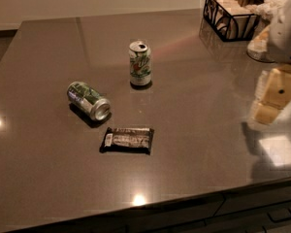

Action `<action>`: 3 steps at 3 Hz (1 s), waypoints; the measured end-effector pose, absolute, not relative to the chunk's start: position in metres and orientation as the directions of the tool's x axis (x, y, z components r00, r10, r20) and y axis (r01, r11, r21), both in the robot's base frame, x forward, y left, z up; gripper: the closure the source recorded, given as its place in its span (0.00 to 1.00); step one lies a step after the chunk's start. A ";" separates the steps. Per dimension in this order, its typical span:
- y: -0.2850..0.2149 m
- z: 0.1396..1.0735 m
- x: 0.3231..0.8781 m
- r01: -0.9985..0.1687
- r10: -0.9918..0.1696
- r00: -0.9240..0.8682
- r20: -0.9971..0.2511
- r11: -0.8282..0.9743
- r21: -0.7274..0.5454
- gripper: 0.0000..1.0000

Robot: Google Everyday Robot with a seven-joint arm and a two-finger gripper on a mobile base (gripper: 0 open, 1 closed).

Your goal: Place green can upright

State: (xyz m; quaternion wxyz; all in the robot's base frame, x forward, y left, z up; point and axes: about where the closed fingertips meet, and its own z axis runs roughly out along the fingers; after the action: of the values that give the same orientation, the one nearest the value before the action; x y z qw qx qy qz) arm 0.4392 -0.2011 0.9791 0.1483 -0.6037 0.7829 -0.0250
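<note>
Aluminium and dark green, the green can lies on its side on the left half of the brown countertop, with one silver end turned toward the near right. As far as this view shows, you have none of the task done yet. Your gripper hangs over the right side of the counter, well apart from the can and not touching it. You cannot tell from here whether it is spread or closed. To the far right of the can a whitish can stands upright; that one is not your target. A dark-wrapped snack bar lies flat just to the near right of the green can, apart from it. A black wire basket sits at the far right corner. By my judgement everything is left: you must reach across to the left, grasp the lying can, tip it onto its end and release it standing.
</note>
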 end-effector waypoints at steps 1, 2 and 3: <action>-0.151 0.973 0.445 -0.951 -0.954 -0.239 -0.182 0.268 -0.153 0.00; -0.098 0.961 0.454 -0.949 -0.943 -0.279 -0.183 0.299 -0.097 0.00; -0.043 0.948 0.460 -0.939 -0.931 -0.319 -0.177 0.335 -0.074 0.00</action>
State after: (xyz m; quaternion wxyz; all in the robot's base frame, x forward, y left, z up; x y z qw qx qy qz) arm 0.4596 -0.0429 0.9478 0.0938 -0.5761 0.8117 0.0211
